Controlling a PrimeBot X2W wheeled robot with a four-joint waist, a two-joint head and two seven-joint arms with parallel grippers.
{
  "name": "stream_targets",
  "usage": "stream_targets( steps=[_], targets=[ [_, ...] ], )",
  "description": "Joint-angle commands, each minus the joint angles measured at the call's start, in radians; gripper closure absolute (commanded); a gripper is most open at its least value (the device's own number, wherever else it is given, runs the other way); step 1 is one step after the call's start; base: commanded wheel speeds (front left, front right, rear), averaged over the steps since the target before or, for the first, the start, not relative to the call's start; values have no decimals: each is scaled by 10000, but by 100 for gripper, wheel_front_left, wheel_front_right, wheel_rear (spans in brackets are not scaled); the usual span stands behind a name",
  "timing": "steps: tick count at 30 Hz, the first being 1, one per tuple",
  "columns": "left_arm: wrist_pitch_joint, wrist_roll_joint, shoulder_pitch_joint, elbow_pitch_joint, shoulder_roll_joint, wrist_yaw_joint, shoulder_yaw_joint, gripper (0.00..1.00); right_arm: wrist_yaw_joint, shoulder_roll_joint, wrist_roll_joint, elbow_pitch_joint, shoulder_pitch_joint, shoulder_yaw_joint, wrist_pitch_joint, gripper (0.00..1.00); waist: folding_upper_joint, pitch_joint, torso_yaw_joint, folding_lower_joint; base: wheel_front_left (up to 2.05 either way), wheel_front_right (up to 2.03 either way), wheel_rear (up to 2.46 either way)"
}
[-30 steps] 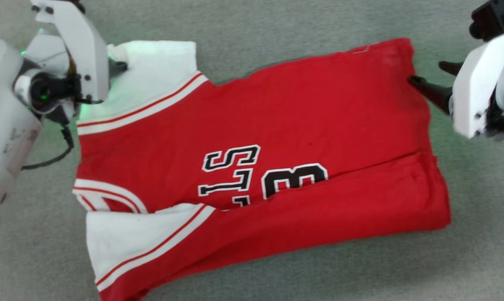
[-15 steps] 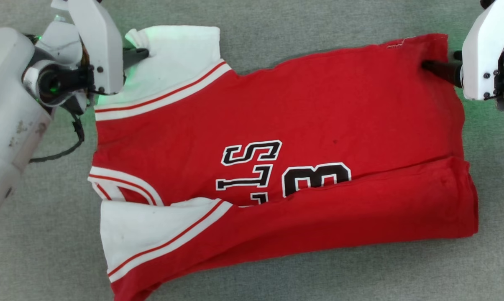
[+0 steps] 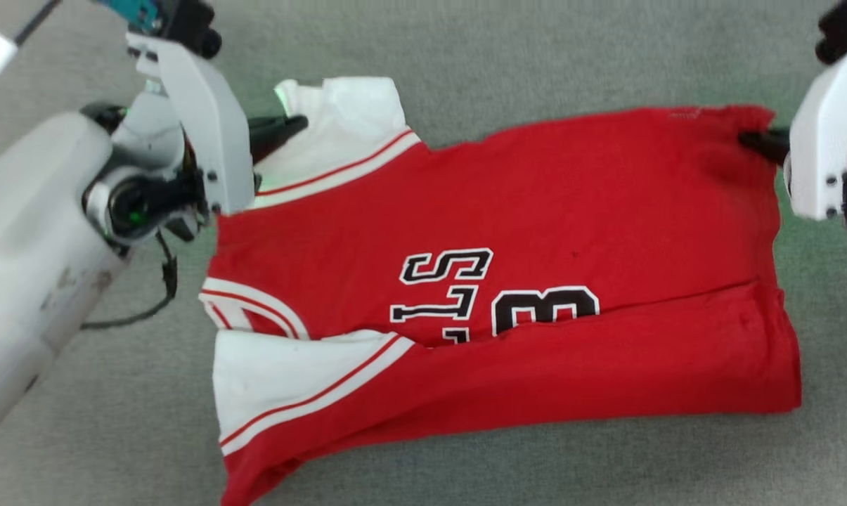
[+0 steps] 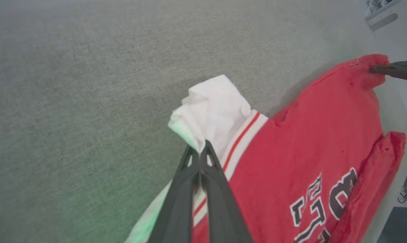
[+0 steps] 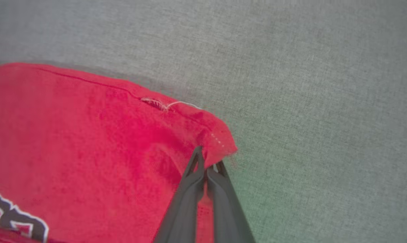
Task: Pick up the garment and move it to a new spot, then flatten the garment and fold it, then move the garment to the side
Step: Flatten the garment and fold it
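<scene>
The garment point(image 3: 507, 281) lies on the grey top point(image 3: 535, 42), with its near side folded over. The left gripper point(image 4: 201, 150) pinches the white sleeve point(image 3: 353, 119). The right gripper point(image 5: 206, 162) pinches the far red corner. It seems best to lift both ends together, keeping the edge tight and straight.

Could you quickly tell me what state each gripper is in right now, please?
Left gripper: shut, holding the garment by its white sleeve.
Right gripper: shut, holding the garment by a red hem corner.
</scene>
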Motion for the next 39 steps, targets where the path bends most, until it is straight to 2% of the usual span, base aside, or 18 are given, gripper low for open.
stream_targets(
  steps=[1, 7, 14, 18, 20, 24, 27, 35, 39],
  targets=[
    [-125, -5, 250, -225, 155, 16, -49, 100, -17, -148, 186, -187, 297, 101, -87, 100, 0, -669, 373, 0, 0, 0, 0],
    [-905, -190, 1246, -2571, 1354, 16, -310, 100, -17, -1473, 1147, -1732, 1969, 542, -296, 100, 0, -1547, 667, 0, 0, 0, 0],
    [-2176, -77, 2849, -5158, 3074, 16, -683, 100, -17, -2818, 1929, -3200, 3963, 299, -993, 100, 0, -2046, 886, 0, 0, 0, 0],
    [-3147, -178, 3962, -6128, 3856, 16, -838, 100, -17, -3253, 2167, -3503, 4986, 2, -1422, 100, 0, -2113, 954, 0, 0, 0, 0],
    [-3538, -52, 4435, -6411, 4074, 54, -964, 100, -17, -3357, 2236, -3534, 5415, -216, -1671, 100, 0, -2095, 1000, 0, 0, 0, 0],
    [-4193, -47, 5192, -6565, 4096, 262, -1121, 100, -17, -3380, 2096, -3460, 6036, -506, -2055, 100, 0, -1979, 1086, 0, 0, 0, 0],
    [-4394, 120, 5560, -6261, 3828, 330, -1269, 100, -17, -3176, 1860, -3313, 6270, -592, -2313, 100, 0, -1837, 1120, 0, 0, 0, 0],
    [-4507, -227, 5804, -4603, 2556, 81, -1369, 100, -17, -2279, 1386, -2764, 6270, -526, -2683, 100, 0, -1471, 1081, 0, 0, 0, 0],
    [-4635, -143, 5734, -3756, 2130, 23, -1394, 100, -17, -2058, 1263, -2578, 6173, -363, -2763, 100, 0, -1419, 1049, 0, 0, 0, 0]
  ],
)
